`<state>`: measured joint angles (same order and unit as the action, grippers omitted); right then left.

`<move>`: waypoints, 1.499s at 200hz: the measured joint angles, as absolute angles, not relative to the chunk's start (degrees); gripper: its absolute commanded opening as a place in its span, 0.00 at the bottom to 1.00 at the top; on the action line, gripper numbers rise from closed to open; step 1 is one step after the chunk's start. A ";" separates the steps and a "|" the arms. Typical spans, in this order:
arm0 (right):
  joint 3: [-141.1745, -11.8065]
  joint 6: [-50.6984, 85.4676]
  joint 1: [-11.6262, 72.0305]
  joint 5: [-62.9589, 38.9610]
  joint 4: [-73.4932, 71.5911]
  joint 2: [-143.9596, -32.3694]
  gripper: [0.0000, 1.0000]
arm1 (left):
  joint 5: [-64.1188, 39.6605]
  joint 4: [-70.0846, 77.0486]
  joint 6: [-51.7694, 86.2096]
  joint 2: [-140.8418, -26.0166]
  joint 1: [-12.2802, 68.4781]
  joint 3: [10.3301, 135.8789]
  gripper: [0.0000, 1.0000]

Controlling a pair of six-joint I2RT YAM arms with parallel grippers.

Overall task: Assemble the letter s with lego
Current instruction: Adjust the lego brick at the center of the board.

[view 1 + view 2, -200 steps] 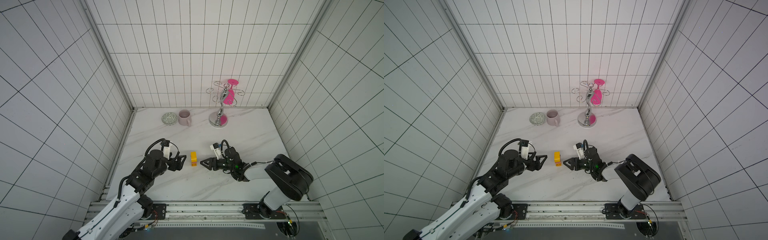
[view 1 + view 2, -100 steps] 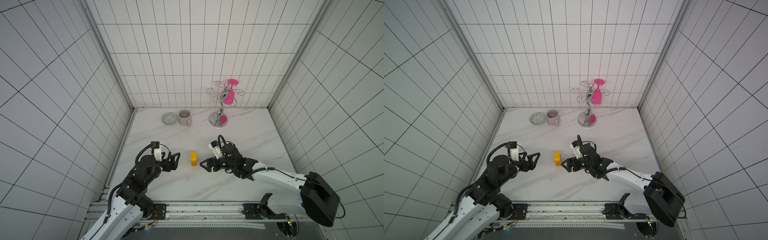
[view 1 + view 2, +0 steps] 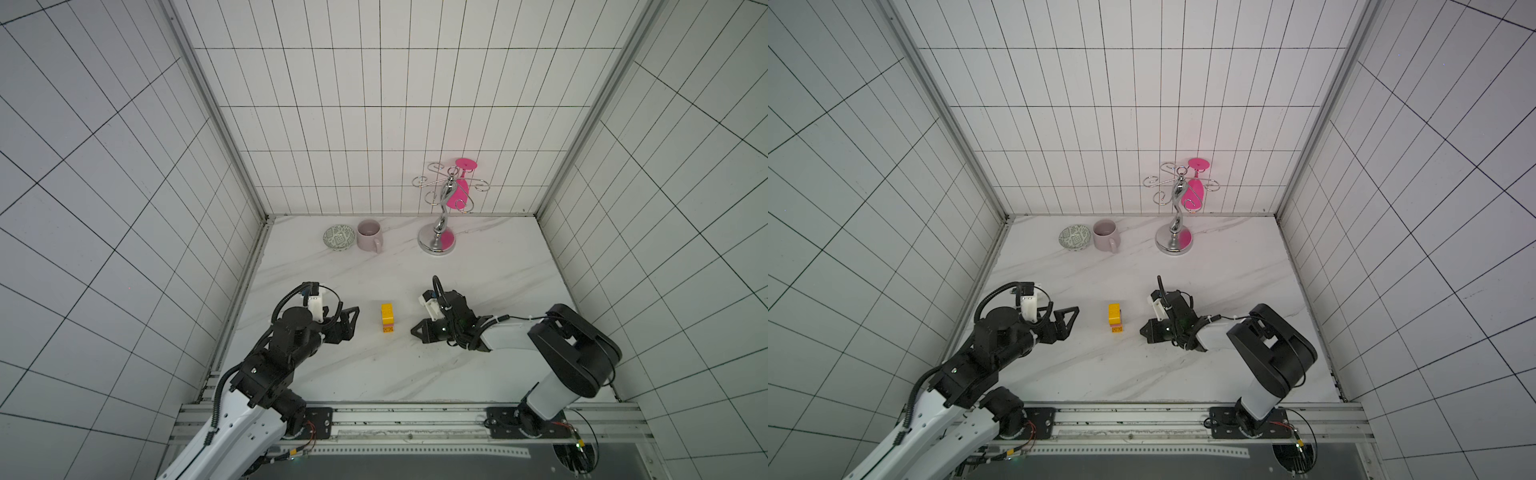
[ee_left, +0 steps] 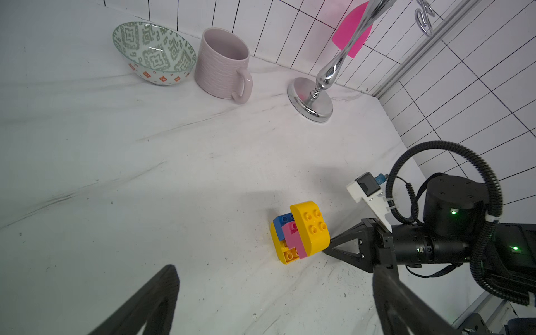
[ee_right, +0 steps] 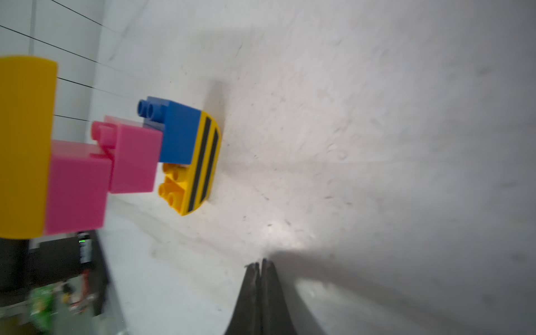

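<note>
Letter s [image 5: 130,156] blurred in right wrist view, one yellow brick [image 5: 26,145] cropped at the edge

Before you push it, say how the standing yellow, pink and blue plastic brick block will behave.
The brick block stacks tall and staggered on one yellow brick: a high push probably tips it. Bricks look seated, likely rigid. A low push may slide it on the smooth marbled table.

Both top views are looking steeply down from high, sharing the whole surface [image 3: 374,374]; the right wrist camera is sitting low and close, the left one higher and farther back, sharing the brick block [image 4: 300,232].
</note>
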<state>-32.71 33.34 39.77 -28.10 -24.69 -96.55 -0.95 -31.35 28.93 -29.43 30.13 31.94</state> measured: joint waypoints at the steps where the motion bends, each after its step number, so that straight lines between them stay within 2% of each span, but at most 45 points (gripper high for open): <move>1: -32.77 33.45 39.77 -28.23 -24.88 -96.75 0.00 | -0.93 -31.38 28.91 -29.41 30.13 31.94 0.95; 62: -34.50 37.82 41.04 -33.15 -38.17 -105.10 0.00 | 0.16 -34.39 27.49 -29.36 30.13 34.28 0.95; 208: -38.87 42.85 45.10 -32.34 -45.43 -111.26 0.00 | -1.13 -34.50 26.65 -29.58 30.13 34.24 0.96; 227: -35.99 43.03 44.71 -31.66 -44.75 -108.62 0.17 | -4.16 -31.97 24.77 -30.06 30.13 32.97 0.97; 243: -31.81 42.33 43.09 -31.88 -40.77 -101.97 0.29 | -6.85 -28.88 22.48 -31.40 30.35 31.14 0.99; 280: -29.06 35.57 35.07 -33.12 -24.69 -80.90 0.46 | -9.34 -20.67 19.14 -40.91 31.24 29.02 0.99; 300: -29.43 31.64 31.14 -34.35 -17.50 -72.73 0.53 | -8.58 -16.56 17.45 -48.62 34.52 29.04 0.99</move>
